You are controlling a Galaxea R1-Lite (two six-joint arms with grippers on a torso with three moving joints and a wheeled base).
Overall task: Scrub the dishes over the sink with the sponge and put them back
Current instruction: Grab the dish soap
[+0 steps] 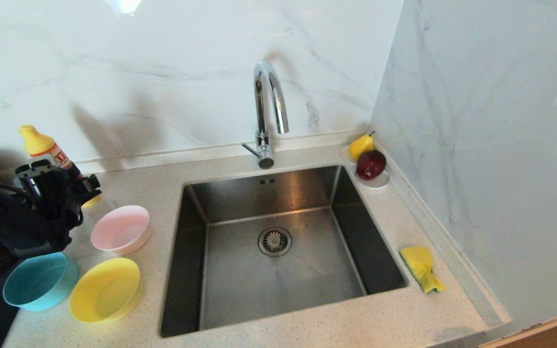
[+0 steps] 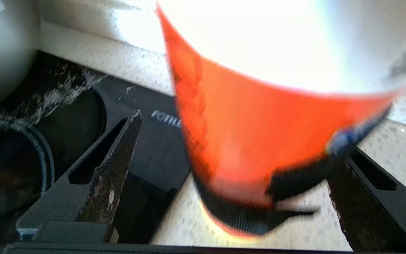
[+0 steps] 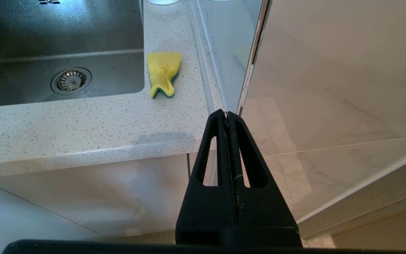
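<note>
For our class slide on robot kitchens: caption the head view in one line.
Open left gripper by an orange detergent bottle; pink, blue, yellow bowls beside the steel sink.

Sink (image 1: 278,270): I see it set in the counter (image 1: 394,324), tap (image 1: 270,108) behind it.
Three bowls (image 1: 121,229): on the counter left of the sink, clustered.
Bottle (image 1: 46,147): behind the bowls, by the back wall.
Left gripper (image 1: 63,186): between bottle and bowls.
Sponge (image 1: 422,268): right of the sink.
Saucer (image 1: 375,181): at the sink's far right corner, holding two fruits (image 1: 370,163).
</note>
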